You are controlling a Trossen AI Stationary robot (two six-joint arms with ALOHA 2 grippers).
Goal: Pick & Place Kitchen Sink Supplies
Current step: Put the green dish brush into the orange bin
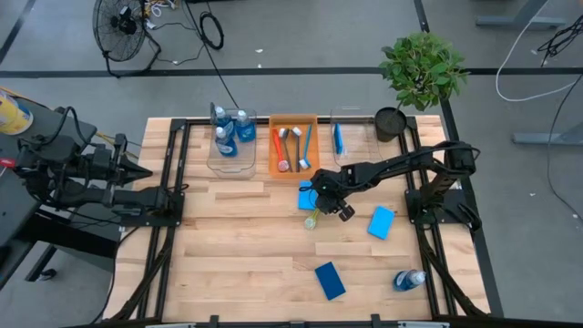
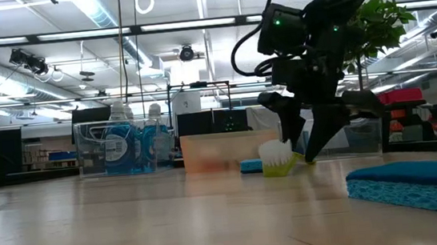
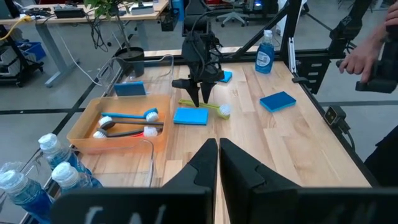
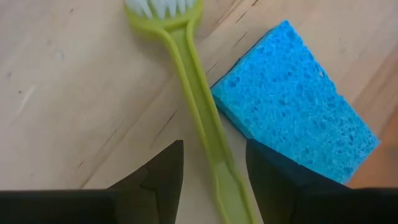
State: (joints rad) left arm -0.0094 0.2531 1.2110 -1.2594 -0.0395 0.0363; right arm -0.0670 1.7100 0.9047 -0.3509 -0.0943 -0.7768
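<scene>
Yellow-green brush (image 4: 202, 118) was straddled by the released right claw (image 4: 214, 163), a blue sponge (image 4: 298, 118) at its 3 o'clock; the left claw (image 3: 217, 163) was clenched empty.

Three bins (image 1: 231, 150) stood in a row along the table's (image 1: 237, 264) far edge: bottles (image 1: 224, 139) in the left one, brushes (image 1: 292, 146) in the middle one, a sponge (image 1: 338, 139) in the right one. Before the middle bin, a brush (image 4: 205, 118) lay just beside a sponge (image 4: 298, 106), the right gripper (image 1: 331, 202) over them.
</scene>
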